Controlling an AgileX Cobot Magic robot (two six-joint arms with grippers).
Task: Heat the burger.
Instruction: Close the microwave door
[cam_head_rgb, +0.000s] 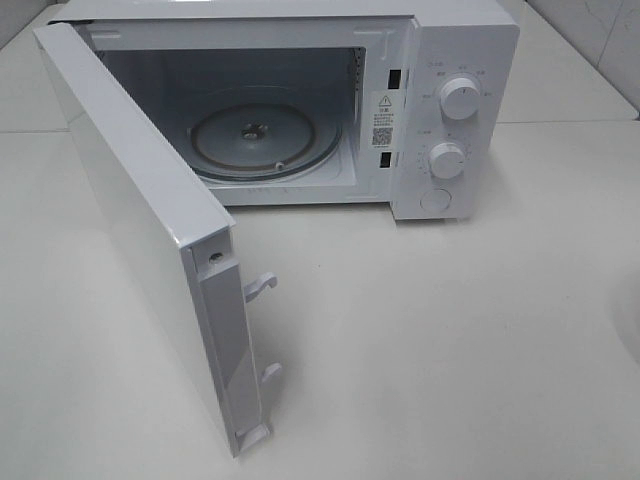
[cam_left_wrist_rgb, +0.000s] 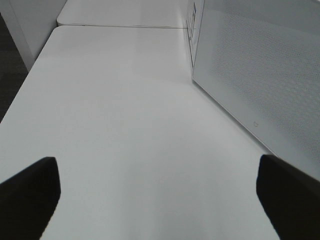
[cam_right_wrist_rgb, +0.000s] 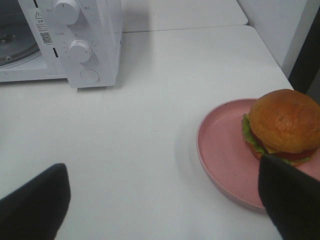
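While the microwave (cam_head_rgb: 300, 110) stands with door swung wide:
Burger (cam_right_wrist_rgb: 282, 125): on pink plate (cam_right_wrist_rgb: 220, 150), off the microwave's dial side.
Handling: probably soft, stacked, apt to slide; lifting by the plate rim seems safer.
Left tool (cam_left_wrist_rgb: 157, 192): released, empty.
Right tool (cam_right_wrist_rgb: 165, 200): released, just short of the plate.

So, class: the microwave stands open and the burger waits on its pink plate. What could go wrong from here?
1. The burger sits off-centre, near one edge of the pink plate; a tilted lift might slide it off.
2. The open door juts out over the table, so an arm swinging toward the cavity could knock it.
3. The plate must land flat on the glass turntable; catching the cavity edge could tip it.
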